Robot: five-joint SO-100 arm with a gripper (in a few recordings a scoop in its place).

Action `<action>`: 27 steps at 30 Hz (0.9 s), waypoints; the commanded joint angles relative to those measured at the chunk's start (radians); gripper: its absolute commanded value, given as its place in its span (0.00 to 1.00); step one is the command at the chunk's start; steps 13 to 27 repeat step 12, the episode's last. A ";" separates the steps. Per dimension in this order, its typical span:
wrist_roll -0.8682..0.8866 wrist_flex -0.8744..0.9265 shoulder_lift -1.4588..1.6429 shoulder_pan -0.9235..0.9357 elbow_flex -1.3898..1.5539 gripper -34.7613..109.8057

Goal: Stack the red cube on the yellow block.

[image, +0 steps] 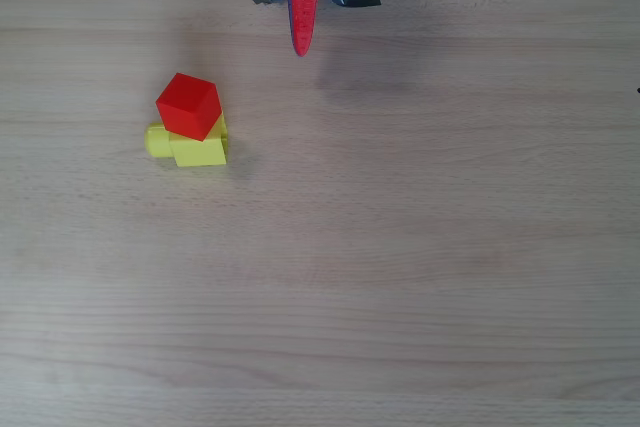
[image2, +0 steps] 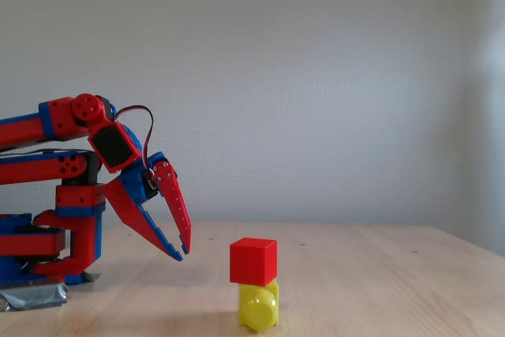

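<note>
The desk [image: 420, 277] is a flat surface of pale wood-grain laminate with fine lengthwise streaks; in the fixed view it is backed by a plain white wall [image2: 331, 76] of slightly grained texture.

The arm [image2: 55, 187] is built of red and blue plastic segments, folded back on itself at the left of the fixed view, its base taped to the desk with grey tape [image2: 35, 296].

The tool [image2: 181, 252] is seen with its two long, tapered red fingers meeting at the tips, with nothing between them (the tips point downward, held above the desk). It is well apart from both blocks.

The red cube [image: 188, 106] is a smooth, matte, sharp-edged solid. It is seated on top of the yellow block [image: 198, 150], turned slightly and offset toward the far edge in the overhead view.

The yellow block is glossy plastic, with a short round stud projecting from one side, toward the camera in the fixed view.
</note>
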 commanded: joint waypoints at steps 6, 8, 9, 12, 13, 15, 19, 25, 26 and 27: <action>-0.008 0.009 0.014 0.002 -0.025 0.24; -0.008 0.009 0.014 0.002 -0.025 0.24; -0.008 0.009 0.014 0.002 -0.025 0.24; -0.008 0.009 0.014 -0.017 -0.025 0.24; -0.008 0.009 0.014 -0.017 -0.025 0.24; -0.008 0.009 0.014 -0.017 -0.025 0.24; -0.008 0.009 0.014 -0.017 -0.025 0.24; -0.008 0.009 0.014 -0.017 -0.025 0.24; -0.008 0.009 0.014 -0.017 -0.025 0.24; -0.008 0.009 0.014 -0.017 -0.025 0.24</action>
